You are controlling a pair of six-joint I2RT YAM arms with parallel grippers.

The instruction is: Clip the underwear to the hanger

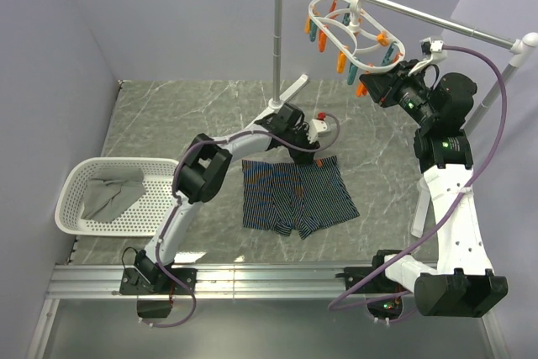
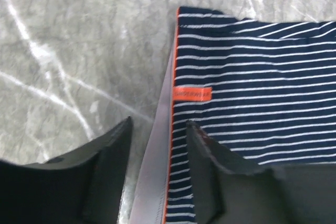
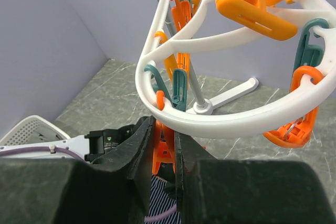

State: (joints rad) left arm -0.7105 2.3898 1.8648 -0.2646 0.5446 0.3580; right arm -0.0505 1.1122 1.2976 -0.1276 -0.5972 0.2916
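Probably a robot lab cell: plain lilac partition walls [image 1: 76,31], marble-look tabletop [image 1: 193,115], aluminium mounting rail [image 1: 269,279].

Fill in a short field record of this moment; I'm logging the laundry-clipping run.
left gripper: jaws open, astride the orange-trimmed waistband edge of the underwear
right gripper: jaws shut on an orange peg of the hanger
underwear: flat on the table, not yet clipped
hanger: hooked on the rail stand
basket: at the table's left side, holding a grey cloth
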